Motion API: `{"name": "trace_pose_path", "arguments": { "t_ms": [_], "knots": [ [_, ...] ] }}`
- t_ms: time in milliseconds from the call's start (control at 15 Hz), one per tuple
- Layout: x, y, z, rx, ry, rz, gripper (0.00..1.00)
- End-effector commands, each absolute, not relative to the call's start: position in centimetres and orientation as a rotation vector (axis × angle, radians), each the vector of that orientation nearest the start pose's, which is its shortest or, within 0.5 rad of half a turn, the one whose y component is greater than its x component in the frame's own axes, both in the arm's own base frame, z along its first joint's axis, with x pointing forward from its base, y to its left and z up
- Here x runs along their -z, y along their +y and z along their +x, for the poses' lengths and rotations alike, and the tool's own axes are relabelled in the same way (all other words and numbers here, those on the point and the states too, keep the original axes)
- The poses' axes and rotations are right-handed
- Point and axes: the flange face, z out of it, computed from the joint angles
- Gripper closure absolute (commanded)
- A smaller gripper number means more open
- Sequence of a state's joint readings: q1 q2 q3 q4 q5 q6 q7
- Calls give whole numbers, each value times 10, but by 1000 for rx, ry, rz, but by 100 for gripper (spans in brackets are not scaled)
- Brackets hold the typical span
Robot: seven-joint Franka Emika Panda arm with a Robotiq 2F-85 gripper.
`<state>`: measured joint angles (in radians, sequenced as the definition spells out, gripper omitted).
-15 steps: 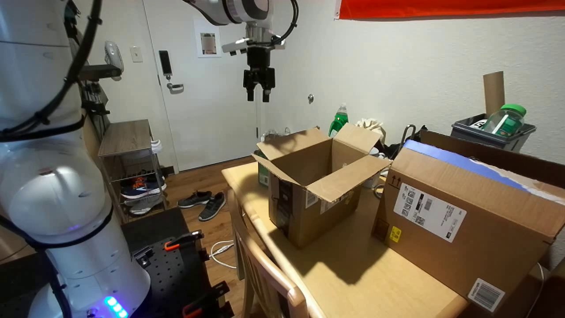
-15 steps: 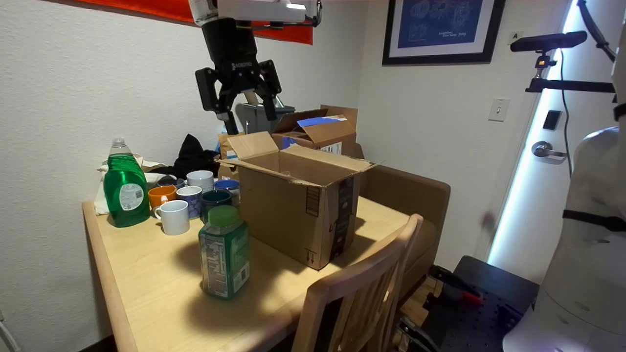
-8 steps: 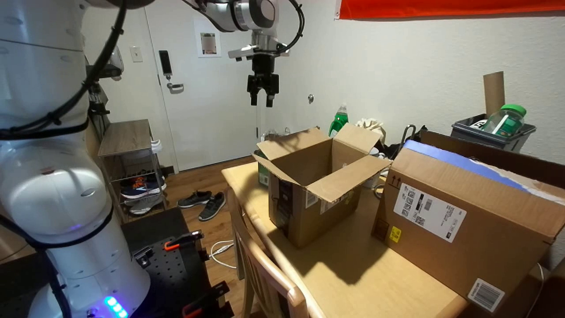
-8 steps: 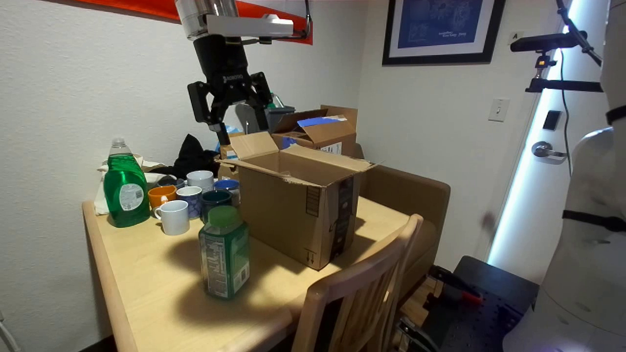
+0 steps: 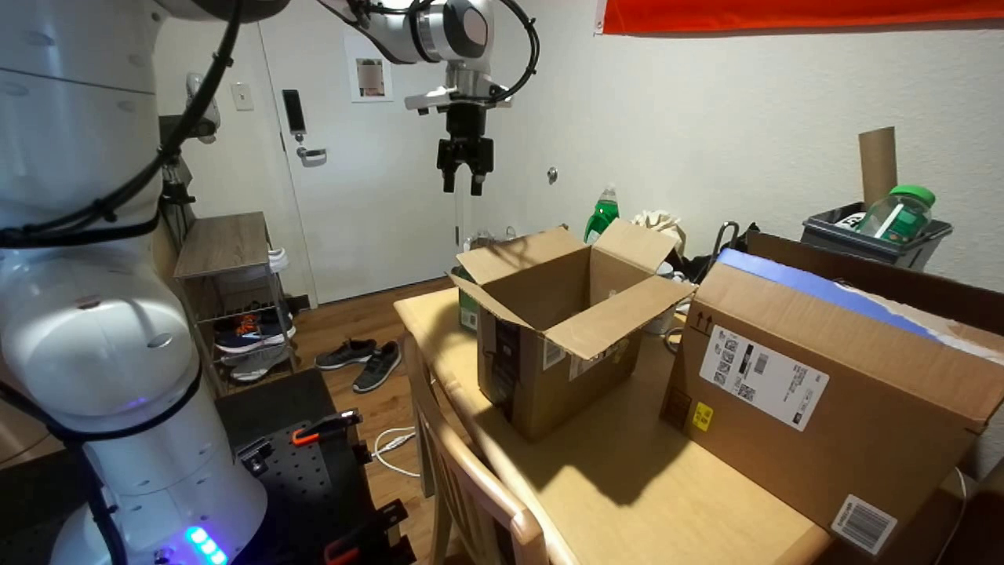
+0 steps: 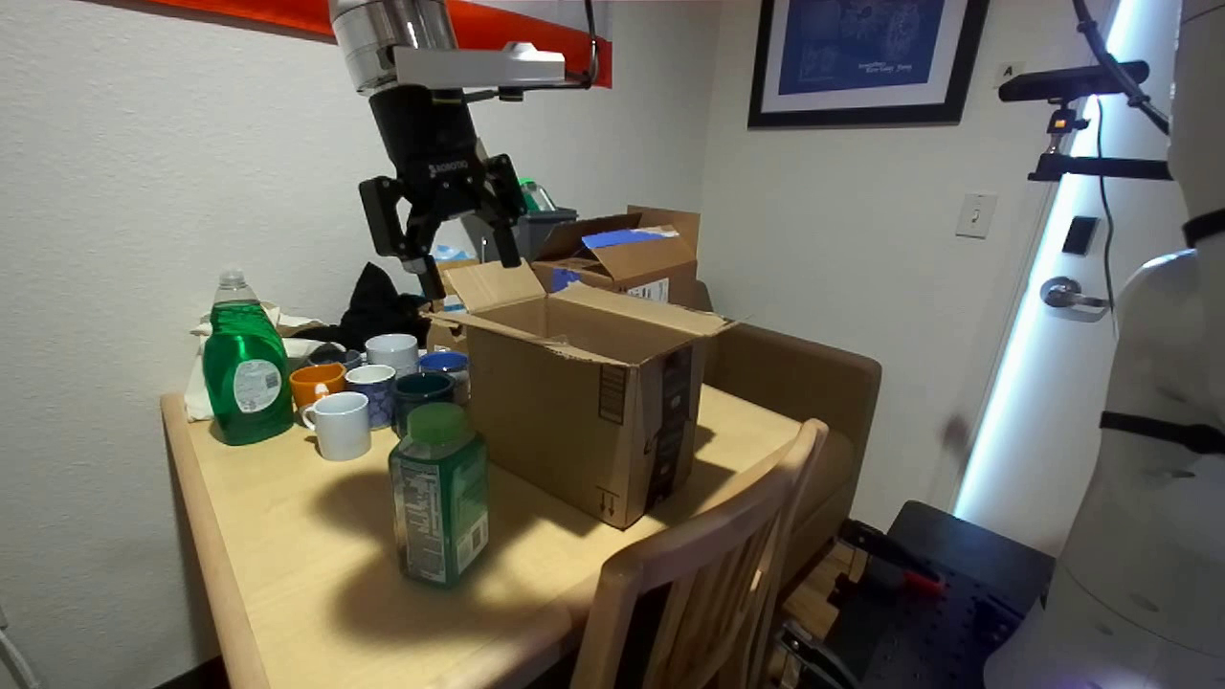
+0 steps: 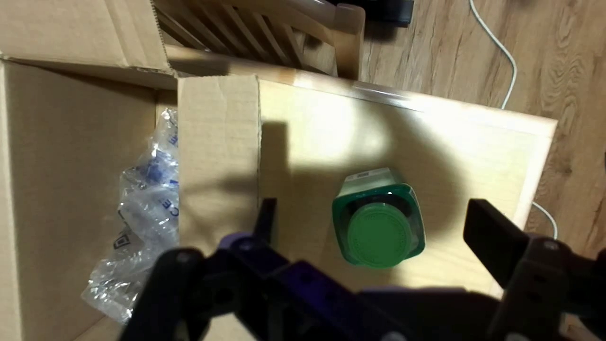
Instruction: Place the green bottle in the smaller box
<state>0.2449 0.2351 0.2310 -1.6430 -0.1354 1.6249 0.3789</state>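
So here's the table [image 5: 667, 502], spread out beneath the gripper [image 6: 472, 276]; the wider box [image 5: 847, 416] sits well off to one side of it, the smaller box [image 5: 580, 392] nearer, flaps splayed, lower and just beside; the gripper itself hangs empty, jaws spread wide, and there, underneath it, upright, stands the green-capped green bottle [image 6: 440, 507]!

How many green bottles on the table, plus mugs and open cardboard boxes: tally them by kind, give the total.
Green bottles: 2 (green-capped bottle, clear-capped bottle)
Mugs: 6 clearly seen (orange mug, front white mug, rear white mug, patterned mug, blue mug, dark teal mug); a dark item behind is unclear, uncounted
Open cardboard boxes: 2 (smaller box, wider box)
Total: 10
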Motion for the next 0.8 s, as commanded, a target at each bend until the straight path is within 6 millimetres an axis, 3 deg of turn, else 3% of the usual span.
{"name": "trace_pose_path", "arguments": {
  "t_ms": [0, 733],
  "knots": [
    [-471, 251, 548, -321, -127, -3292, 0],
    [-373, 276, 584, -518, -136, -3218, 0]
  ]
}}
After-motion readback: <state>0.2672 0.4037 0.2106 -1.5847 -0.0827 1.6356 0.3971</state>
